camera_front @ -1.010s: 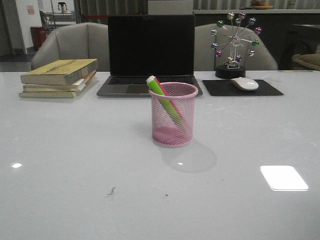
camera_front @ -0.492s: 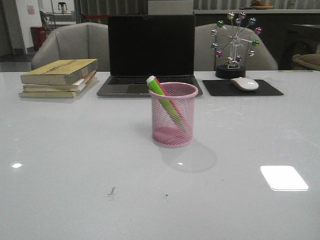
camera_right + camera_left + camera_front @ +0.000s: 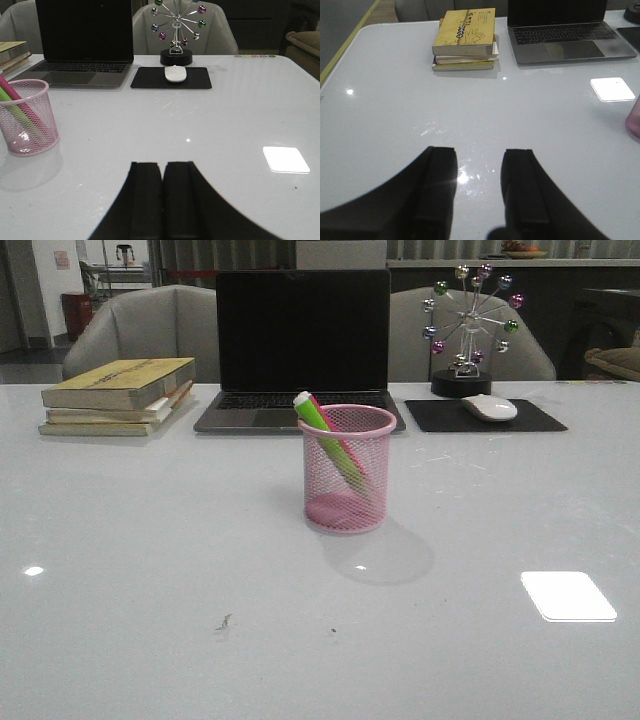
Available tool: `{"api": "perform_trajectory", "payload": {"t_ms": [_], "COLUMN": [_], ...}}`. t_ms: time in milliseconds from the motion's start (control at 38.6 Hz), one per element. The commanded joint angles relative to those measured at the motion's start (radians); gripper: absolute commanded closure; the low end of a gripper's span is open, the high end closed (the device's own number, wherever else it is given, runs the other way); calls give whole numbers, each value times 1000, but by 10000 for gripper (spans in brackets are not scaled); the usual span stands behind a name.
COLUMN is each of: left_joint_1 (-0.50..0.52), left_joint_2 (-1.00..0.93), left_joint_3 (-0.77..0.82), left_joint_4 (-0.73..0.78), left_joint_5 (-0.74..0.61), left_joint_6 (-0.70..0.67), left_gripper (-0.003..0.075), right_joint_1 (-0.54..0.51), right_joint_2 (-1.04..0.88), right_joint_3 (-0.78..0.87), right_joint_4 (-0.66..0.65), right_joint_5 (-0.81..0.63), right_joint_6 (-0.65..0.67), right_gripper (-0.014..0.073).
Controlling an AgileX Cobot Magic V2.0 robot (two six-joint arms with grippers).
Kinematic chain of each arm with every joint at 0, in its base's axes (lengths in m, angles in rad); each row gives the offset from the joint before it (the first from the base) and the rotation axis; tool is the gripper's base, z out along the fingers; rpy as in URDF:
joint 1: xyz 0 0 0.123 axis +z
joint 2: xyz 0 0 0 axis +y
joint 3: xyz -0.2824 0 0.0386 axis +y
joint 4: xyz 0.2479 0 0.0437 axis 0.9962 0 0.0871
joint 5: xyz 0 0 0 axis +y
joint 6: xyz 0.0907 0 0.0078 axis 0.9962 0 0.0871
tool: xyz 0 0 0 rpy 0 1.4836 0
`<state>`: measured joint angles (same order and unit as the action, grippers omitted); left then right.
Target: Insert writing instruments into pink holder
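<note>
Only my right arm has moved since a second ago: both markers sit in the cup, arms pulled back.

Front view: I see the pink holder [image 3: 348, 468] upright at the table's [image 3: 150, 570] centre, in front of the laptop [image 3: 300, 350], with the green highlighter [image 3: 322, 435] and pink highlighter [image 3: 343, 447] leaning inside; no arm shows. Left wrist view: my left gripper [image 3: 479, 187] hovers well above bare table, jaws parted and empty, the holder only a sliver at the edge. Right wrist view: my right gripper [image 3: 162, 200] is closed on nothing, well apart from the holder. I judge the job done; best to stay clear of the cup.
</note>
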<state>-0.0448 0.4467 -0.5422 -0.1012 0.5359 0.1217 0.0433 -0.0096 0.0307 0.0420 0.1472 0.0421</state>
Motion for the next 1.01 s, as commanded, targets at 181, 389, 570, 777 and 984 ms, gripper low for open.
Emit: {"api": "perform_trajectory", "payload": {"t_ms": [181,389,570,777,984], "left_joint_1": [2,2,2,2,2], "left_joint_2": [6,-22,-170,-381,-471], "left_joint_3": [-29,-7,116,237,295], "left_joint_4": [-9,-11,-28,-28,-26], "left_joint_5": [-83,-107,-301,-451,-464], "left_joint_6": [-6,-6,-6,-6,-6], "left_gripper": [422,535,621,621,621], "right_joint_1": [-5,-5,-5,-5,-5], "right_joint_2": [-19,-19,-19,-19,-19], "right_joint_3": [1,1,1,1,1], "right_joint_4": [-2,-2,-2,-2,-2], "right_joint_5": [-79,-79,-79,-79,-78], "right_joint_6": [-9,-9,-9,-9,-9], "right_gripper": [544,544,544,544,544]}}
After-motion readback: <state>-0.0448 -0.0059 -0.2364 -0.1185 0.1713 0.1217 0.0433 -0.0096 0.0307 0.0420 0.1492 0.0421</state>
